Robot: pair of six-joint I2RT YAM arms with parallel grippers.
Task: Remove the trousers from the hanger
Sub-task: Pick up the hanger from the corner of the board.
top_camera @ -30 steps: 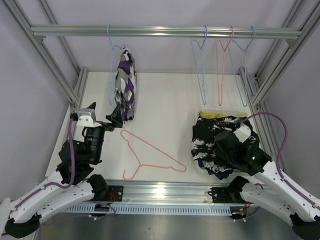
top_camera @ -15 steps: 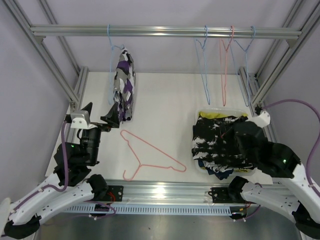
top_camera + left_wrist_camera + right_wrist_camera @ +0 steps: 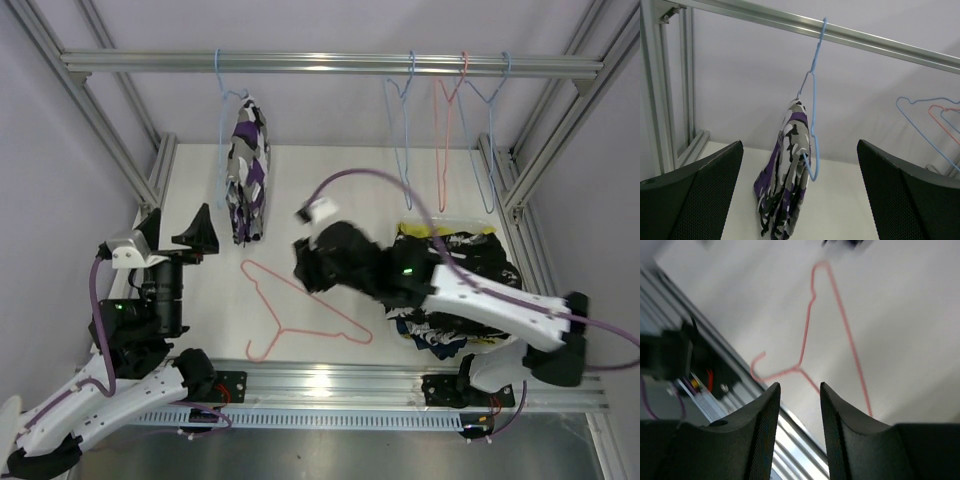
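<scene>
The one garment left to remove, a pair of black, white and purple patterned cloth trousers (image 3: 785, 175), hangs folded over a light-blue wire hanger (image 3: 812, 125) at the left of the aluminium rail (image 3: 330, 63). The heap of other trousers (image 3: 440, 270) lies at the right. The left claw (image 3: 176, 228) faces the hanging pair, jaws spread wide and empty, apart from the cloth. The next move probably calls for advancing, closing on the lower fold and pulling down. The right arm stretches across the white worktop (image 3: 330, 190), its claw (image 3: 799, 387) narrowly parted and empty above a pink wire hanger (image 3: 300, 312).

White table (image 3: 330, 190). Pink hanger (image 3: 310, 298) lies flat on it, left of the bin (image 3: 445, 219), toward the front edge. Bin holds heaped trousers (image 3: 455, 250).
</scene>
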